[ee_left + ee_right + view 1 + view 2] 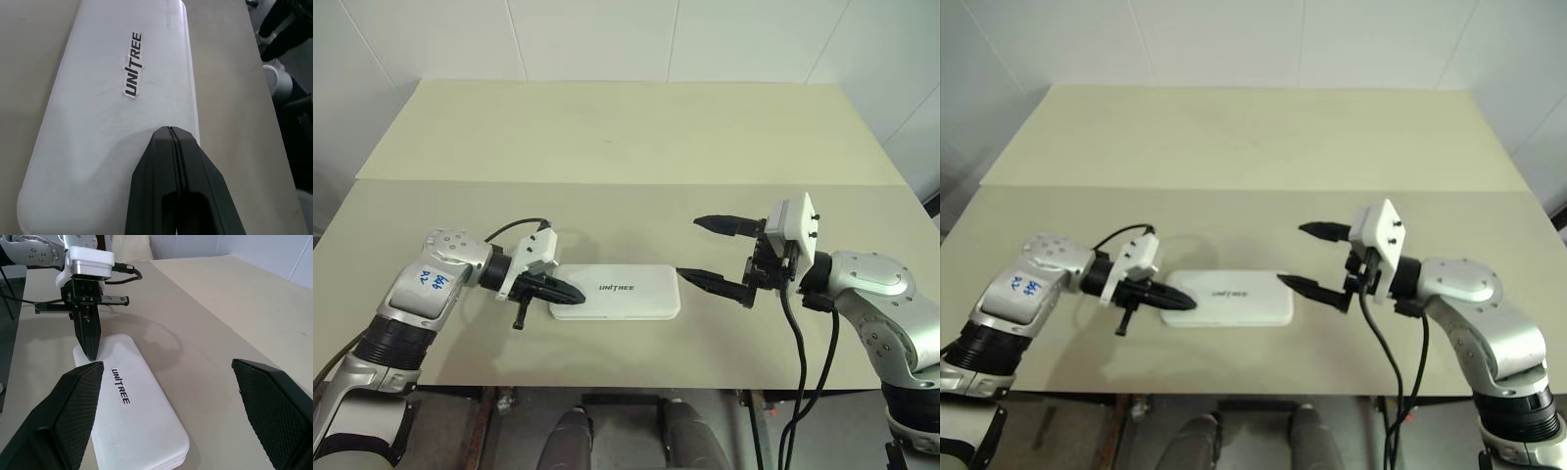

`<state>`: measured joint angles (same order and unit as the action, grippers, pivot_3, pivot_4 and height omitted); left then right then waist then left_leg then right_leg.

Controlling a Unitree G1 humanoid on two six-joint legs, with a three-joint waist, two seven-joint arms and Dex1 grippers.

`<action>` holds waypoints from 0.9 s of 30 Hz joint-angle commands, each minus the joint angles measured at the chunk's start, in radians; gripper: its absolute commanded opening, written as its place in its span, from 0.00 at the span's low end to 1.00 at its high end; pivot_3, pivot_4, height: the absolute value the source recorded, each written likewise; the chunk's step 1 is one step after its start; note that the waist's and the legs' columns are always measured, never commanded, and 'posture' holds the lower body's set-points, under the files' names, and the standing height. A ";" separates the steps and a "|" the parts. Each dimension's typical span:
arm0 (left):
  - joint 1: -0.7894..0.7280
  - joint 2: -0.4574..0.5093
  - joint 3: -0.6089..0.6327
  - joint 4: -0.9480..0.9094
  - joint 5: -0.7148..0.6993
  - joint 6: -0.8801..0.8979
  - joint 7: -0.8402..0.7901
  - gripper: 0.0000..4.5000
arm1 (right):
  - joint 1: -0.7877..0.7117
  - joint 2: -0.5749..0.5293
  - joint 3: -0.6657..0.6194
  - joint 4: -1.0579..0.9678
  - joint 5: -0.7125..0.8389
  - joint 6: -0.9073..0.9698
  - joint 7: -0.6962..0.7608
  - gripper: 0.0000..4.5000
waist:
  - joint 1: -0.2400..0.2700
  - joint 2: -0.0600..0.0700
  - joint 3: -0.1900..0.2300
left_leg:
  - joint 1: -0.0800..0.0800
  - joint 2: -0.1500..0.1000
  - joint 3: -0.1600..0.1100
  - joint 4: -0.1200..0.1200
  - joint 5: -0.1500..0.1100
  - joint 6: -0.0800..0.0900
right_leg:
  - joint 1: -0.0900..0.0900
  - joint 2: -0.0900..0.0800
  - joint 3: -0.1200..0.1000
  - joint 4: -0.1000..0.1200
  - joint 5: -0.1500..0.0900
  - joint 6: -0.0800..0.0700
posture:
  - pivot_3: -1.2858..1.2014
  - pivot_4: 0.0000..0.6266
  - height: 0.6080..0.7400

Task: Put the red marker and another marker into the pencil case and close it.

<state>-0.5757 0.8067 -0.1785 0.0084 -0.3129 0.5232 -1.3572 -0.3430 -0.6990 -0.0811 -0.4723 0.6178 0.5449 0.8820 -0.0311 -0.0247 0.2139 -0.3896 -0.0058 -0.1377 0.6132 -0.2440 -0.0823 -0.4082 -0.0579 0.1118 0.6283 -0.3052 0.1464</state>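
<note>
The left end effector, fingers pressed together, holding nothing, rests its tip at the left end of the pencil case. The case, a flat, smooth white hard-plastic box with rounded corners, lies lid-up on the matte beige worktop: apparently closing is finishing, and withdrawing comes next. Just right of the case, the right end effector hangs spread wide, empty.

Both arms are silver-grey metal with rounded joint housings and black ribbed collars, and the left arm's upper shell carries a white label with blue handwriting. Each wrist bears a white boxy camera housing with small dark screws, fed by looping black cables. The left gripper and right gripper each have tapered black fingers with cross-hatched inner pads.
</note>
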 commanded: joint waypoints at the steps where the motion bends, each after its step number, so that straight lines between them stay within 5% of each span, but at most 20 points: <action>1: -0.002 0.035 0.083 -0.046 -0.075 0.043 -0.018 0.00 | -0.018 0.004 -0.002 -0.011 0.014 -0.014 0.008 0.99 | 0.000 0.000 0.000 | 0.000 0.000 0.000 0.000 0.000 0.000 | 0.000 0.000 0.000 0.000 0.000 0.000 | 0.52 0.24 1.00; 8: -0.010 0.084 0.210 -0.098 -0.189 0.141 0.005 0.00 | -0.033 0.007 0.009 0.018 0.000 -0.025 0.022 0.99 | -0.001 0.000 0.000 | 0.000 0.000 0.000 0.000 0.000 0.000 | 0.000 0.000 0.000 0.000 0.000 0.000 | 0.52 0.24 1.00; 13: 0.009 0.063 0.291 -0.155 -0.252 0.174 0.080 0.27 | -0.031 -0.006 0.008 0.039 -0.028 -0.056 0.038 1.00 | 0.000 0.000 0.000 | 0.000 0.000 0.000 0.000 0.000 0.000 | 0.000 0.000 0.000 0.000 0.000 0.000 | 0.52 0.24 1.00; 22: 0.052 -0.019 0.357 -0.198 -0.261 0.090 0.215 0.96 | -0.039 -0.019 -0.003 0.097 -0.078 -0.121 0.068 1.00 | 0.000 0.000 0.000 | 0.000 0.000 0.000 0.000 0.000 0.000 | 0.000 0.000 0.000 0.000 0.000 0.000 | 0.52 0.24 1.00; 27: 0.051 -0.040 0.365 -0.197 -0.284 0.069 0.235 0.99 | -0.058 -0.031 -0.016 0.140 -0.100 -0.156 0.077 1.00 | 0.001 0.000 0.000 | 0.000 0.000 0.000 0.000 0.000 0.000 | 0.000 -0.001 0.000 0.000 0.000 0.000 | 0.52 0.24 1.00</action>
<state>-0.5219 0.7673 0.1534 -0.1566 -0.5728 0.6186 -1.1324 -0.3837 -0.7174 -0.0607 -0.3233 0.5251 0.4169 0.9500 -0.0297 -0.0247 0.2140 -0.3899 -0.0059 -0.1377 0.6130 -0.2440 -0.0824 -0.4085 -0.0583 0.1116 0.6279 -0.3051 0.1464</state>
